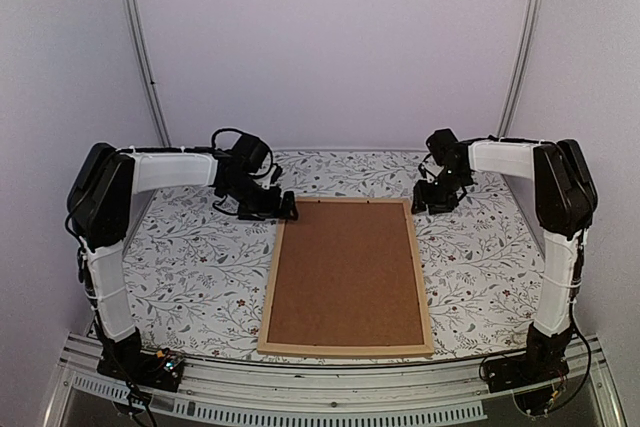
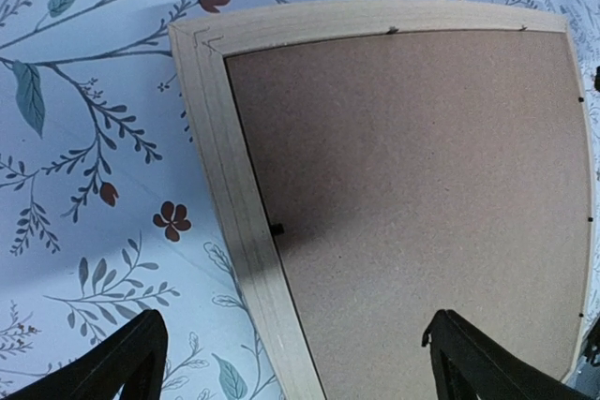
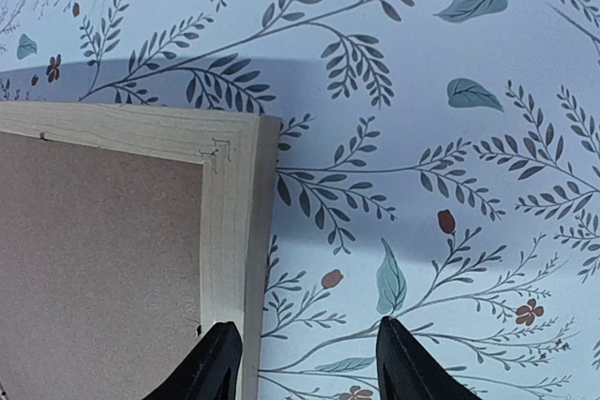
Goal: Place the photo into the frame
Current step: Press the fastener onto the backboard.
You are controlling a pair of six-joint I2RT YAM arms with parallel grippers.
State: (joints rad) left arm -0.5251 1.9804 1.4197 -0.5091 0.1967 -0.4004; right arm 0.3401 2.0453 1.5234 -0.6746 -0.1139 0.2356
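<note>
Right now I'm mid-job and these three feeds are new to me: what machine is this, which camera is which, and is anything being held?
Two robot arms are bolted at the near edge of a table. The wide picture looks down from above and behind them; the other two come from cameras on each wrist, with the dark fingers at the bottom edge. On the floral cloth lies a light wooden frame, back up, with a brown backing board filling it. The left tool hangs over the frame's far left corner, the right tool by its far right corner. Both are open and hold nothing. No photo shows in any view.
</note>
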